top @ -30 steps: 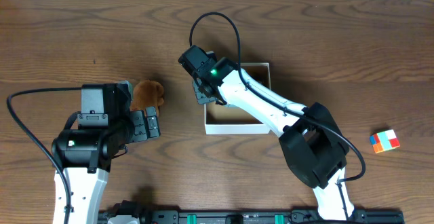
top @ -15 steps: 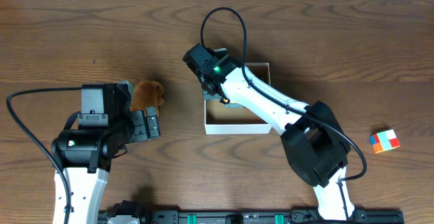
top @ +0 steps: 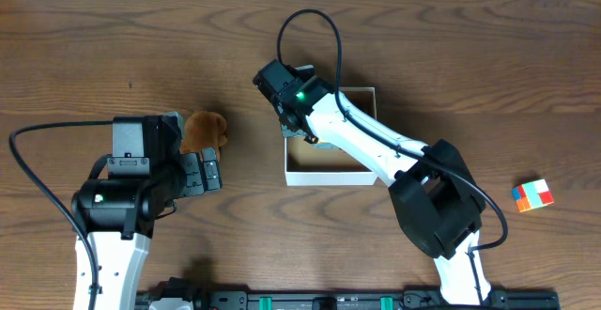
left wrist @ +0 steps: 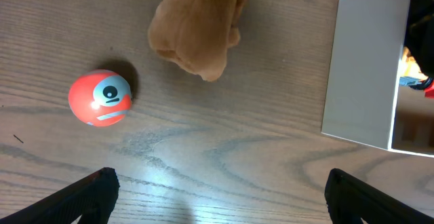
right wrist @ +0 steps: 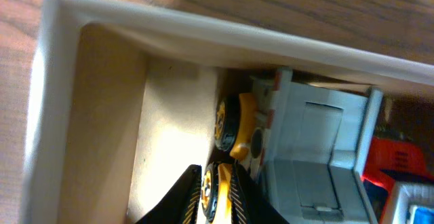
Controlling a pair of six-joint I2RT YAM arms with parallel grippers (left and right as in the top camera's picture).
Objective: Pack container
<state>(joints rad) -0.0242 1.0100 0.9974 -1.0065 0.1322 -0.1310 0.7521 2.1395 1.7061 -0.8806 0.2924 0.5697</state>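
Right claw (right wrist: 212,183): the jaws stand nearly together with a yellow-and-black striped part lodged between them. It appears to be a wheel of the toy truck (right wrist: 305,142), whose grey body and second yellow wheel sit just beside the fingers. I judge the truck to be held, though the contact itself is cropped at the frame edge. The claw hangs inside the box (right wrist: 203,30) at a corner. The truck is close against one white wall, and bare tan floor lies to the other side.

Step in hand, as judged: setting the truck down in the box. To do it well:
- Lower until the wheels bear on the floor before parting the jaws.
- Part them only slightly, so no finger pushes the thin wall.
- Lift straight up afterwards. The box looks like light card and could slide or tip if a wall is caught.

From overhead, the box lies mid-bench (top: 423,38), with the right arm reaching over its far left corner.

Further left, a plush toy (left wrist: 196,27) and a red ball (left wrist: 100,98) lie on the bench outside the box, apart from each other. Left claw (left wrist: 220,187): spread wide, empty, hovering near both.

Farthest right, a coloured block (top: 532,194) lies well apart from the box. Three items are not yet packed.
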